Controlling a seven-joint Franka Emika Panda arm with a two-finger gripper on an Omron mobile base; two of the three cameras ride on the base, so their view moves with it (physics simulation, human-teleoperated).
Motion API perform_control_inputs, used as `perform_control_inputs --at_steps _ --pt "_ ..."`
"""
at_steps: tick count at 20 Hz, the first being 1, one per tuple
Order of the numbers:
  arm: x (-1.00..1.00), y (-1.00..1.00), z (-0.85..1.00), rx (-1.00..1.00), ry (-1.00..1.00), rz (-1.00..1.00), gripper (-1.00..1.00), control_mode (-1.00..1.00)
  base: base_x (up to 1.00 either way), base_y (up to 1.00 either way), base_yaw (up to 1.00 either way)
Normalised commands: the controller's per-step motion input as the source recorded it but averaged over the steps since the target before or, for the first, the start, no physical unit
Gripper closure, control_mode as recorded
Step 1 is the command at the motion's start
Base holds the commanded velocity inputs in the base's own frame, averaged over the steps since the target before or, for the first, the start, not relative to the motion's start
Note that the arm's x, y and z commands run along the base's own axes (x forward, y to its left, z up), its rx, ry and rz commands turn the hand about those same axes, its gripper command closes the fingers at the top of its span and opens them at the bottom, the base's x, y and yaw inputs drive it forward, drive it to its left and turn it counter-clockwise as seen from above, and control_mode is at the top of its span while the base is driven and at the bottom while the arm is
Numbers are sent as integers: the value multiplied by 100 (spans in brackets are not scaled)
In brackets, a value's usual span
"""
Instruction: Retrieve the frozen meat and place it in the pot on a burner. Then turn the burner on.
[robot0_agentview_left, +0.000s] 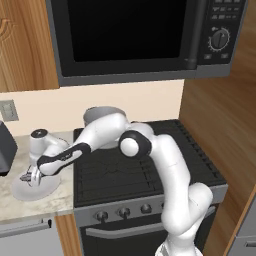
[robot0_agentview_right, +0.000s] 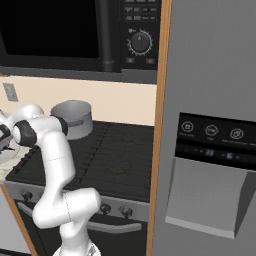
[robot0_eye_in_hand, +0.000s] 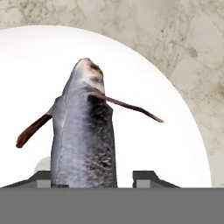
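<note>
Frozen meat (robot0_eye_in_hand: 83, 135) on white plate (robot0_eye_in_hand: 175, 131), long axis running away from gripper (robot0_eye_in_hand: 98, 177); jaws partly closed astride it, grasp unclear.

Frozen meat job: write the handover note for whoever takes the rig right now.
Gripper: down over the white plate on the counter left of the cooktop, fingertips either side of the frozen meat; whether it is actually clamped can't be told.
Frozen meat: lying on the plate, not lifted.
Pot: on the rear left burner, nothing visible in it.
Done: reach to the meat.
Left: secure the grip, lift, carry to the pot, drop it in, turn that burner's knob.
</note>
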Motion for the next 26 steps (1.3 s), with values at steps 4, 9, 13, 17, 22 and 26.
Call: perform_control_inputs --at_steps 4,9,13,17,22,26 --pt "-3 4 -29 0 0 7 100 -100 0 0 0" --pt "-35 -15 -2 0 -1 0 100 -100 0 0 0" --pt "-43 -26 7 0 -3 0 100 -100 0 0 0" --pt "-39 -23 37 0 -1 0 100 -100 0 0 0" --pt "-25 -21 58 0 -1 0 100 -100 0 0 0" --pt "-26 -17 47 0 -9 0 100 -100 0 0 0"
